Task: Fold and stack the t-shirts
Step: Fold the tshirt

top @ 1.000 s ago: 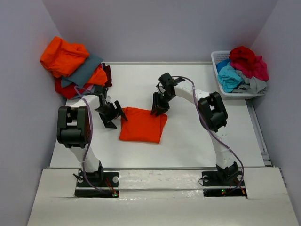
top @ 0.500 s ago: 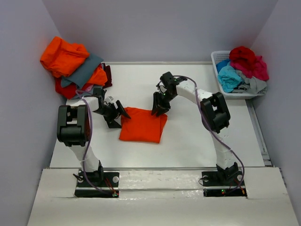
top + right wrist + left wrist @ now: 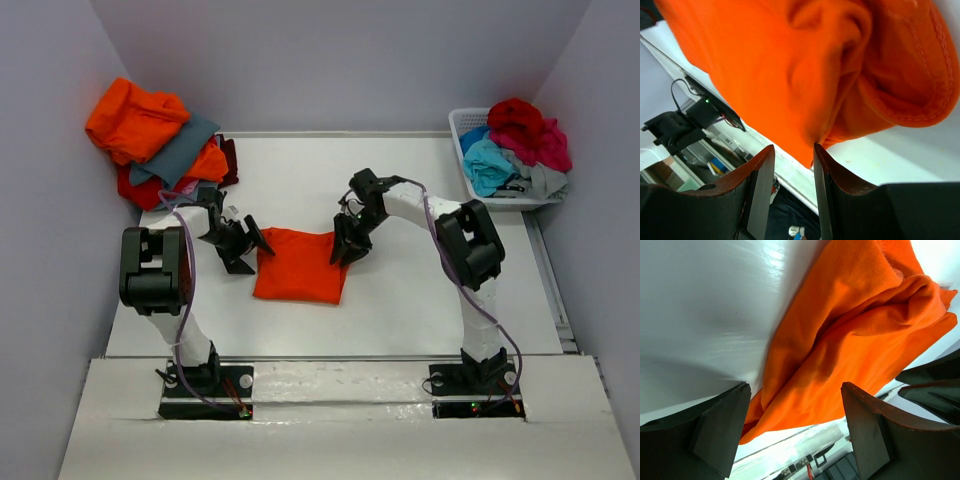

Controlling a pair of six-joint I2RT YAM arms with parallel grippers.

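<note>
A bright orange t-shirt [image 3: 298, 265] lies folded into a rough rectangle on the white table [image 3: 420, 300], between the two arms. My left gripper [image 3: 250, 244] stands open at its left edge, and in the left wrist view [image 3: 795, 390] the wide jaws frame the cloth [image 3: 850, 340] without closing on it. At the shirt's right edge my right gripper [image 3: 345, 250] is low over the table. In the right wrist view [image 3: 793, 147] the jaws stand partly apart. A bunched fold of the shirt [image 3: 805, 75] touches one fingertip [image 3: 816, 148]; nothing sits between the jaws.
A heap of orange, grey and red t-shirts [image 3: 150, 135] lies at the table's back left corner. A white slatted basket [image 3: 462, 125] at the back right holds red, turquoise and grey shirts [image 3: 520, 140]. Grey walls close in on three sides.
The right gripper has moved nearer along the shirt's right edge. The left gripper has stayed at the shirt's left edge.
</note>
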